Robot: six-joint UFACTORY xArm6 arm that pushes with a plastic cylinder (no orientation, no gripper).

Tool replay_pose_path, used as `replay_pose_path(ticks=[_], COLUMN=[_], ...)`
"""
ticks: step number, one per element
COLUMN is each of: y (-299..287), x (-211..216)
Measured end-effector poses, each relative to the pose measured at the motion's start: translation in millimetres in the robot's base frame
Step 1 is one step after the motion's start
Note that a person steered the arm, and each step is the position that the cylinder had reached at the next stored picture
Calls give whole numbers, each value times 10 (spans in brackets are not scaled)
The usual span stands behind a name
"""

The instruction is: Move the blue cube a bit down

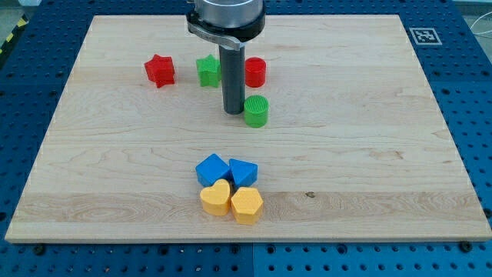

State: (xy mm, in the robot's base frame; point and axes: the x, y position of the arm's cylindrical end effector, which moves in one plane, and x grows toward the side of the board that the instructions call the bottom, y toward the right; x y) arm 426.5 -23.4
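Observation:
The blue cube lies at the view's lower middle of the wooden board. It touches a second blue block on its right and a yellow heart block below it. My tip rests on the board well above the blue cube, just left of the green cylinder. The tip touches no block that I can tell.
A yellow hexagonal block sits below the second blue block. A red star, a green star and a red cylinder stand in a row near the view's top. A marker tag is at the top right corner.

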Motion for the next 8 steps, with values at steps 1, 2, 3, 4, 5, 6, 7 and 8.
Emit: replay_pose_path(ticks=[1, 2, 3, 4, 5, 6, 7, 8], y=[0, 0, 1, 103, 335, 526, 432, 226], x=[5, 159, 434, 602, 769, 897, 897, 897])
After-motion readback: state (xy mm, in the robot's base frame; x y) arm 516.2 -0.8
